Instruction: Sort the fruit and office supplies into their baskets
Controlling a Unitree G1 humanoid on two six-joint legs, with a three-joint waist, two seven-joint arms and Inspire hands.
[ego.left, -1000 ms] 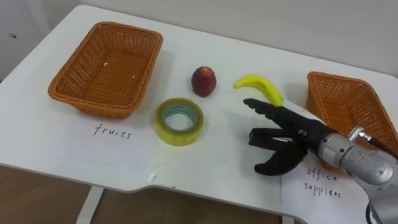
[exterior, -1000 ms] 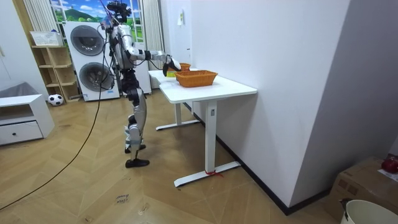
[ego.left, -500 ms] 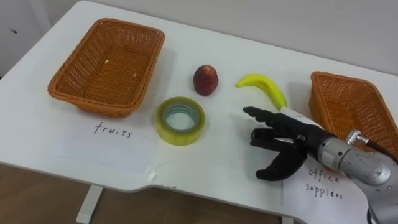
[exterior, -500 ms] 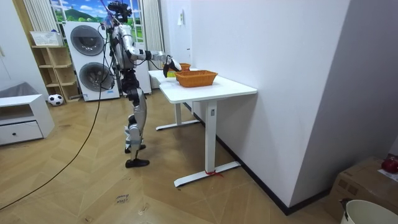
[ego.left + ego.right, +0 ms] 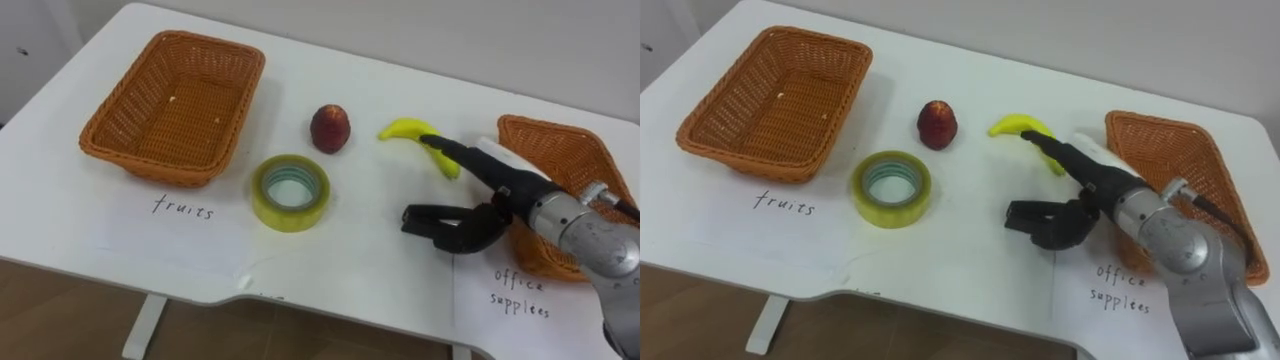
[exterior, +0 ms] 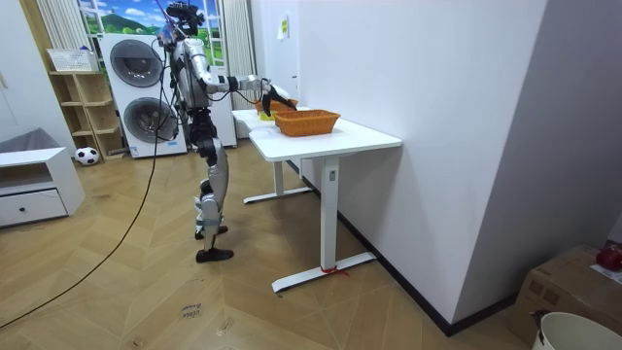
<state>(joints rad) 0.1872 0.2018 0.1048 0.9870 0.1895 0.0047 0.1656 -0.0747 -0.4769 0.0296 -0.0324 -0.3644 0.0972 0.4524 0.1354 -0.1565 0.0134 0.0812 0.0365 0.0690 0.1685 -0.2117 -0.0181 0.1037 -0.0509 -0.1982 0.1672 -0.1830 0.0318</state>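
White table (image 5: 380, 270) on pale legs, set against a white wall (image 6: 437, 146). The robot stands at its long side, on the room view's left, with its right arm held out over the top. On the surface we list:
- left basket (image 5: 148, 165): woven, orange-brown, at the robot's left, with a paper sheet (image 5: 180, 225) bearing handwriting in front of it.
- right basket (image 5: 530, 122): same weave, at the right edge, with a second sheet (image 5: 515, 300) of handwriting before it.
- apple (image 5: 330, 128): red, upright, near mid-table, apart from both baskets.
- banana (image 5: 402, 128): yellow, lying flat just right of the apple.
- tape roll (image 5: 289, 192): yellow, lying flat, nearer the robot than the apple.
- right hand (image 5: 505, 188): spread and holding nothing. The upper fingers are stretched out with one tip over the banana's middle, and the thumb curves below, above the table. Whether it touches the fruit we cannot tell.

Room, as we record it:
- herringbone wood floor (image 6: 146, 292)
- two stacked washing machines (image 6: 136, 63)
- open shelf (image 6: 83, 97)
- football (image 6: 87, 155)
- low white drawer unit (image 6: 34, 190)
- cardboard box (image 6: 573, 282)
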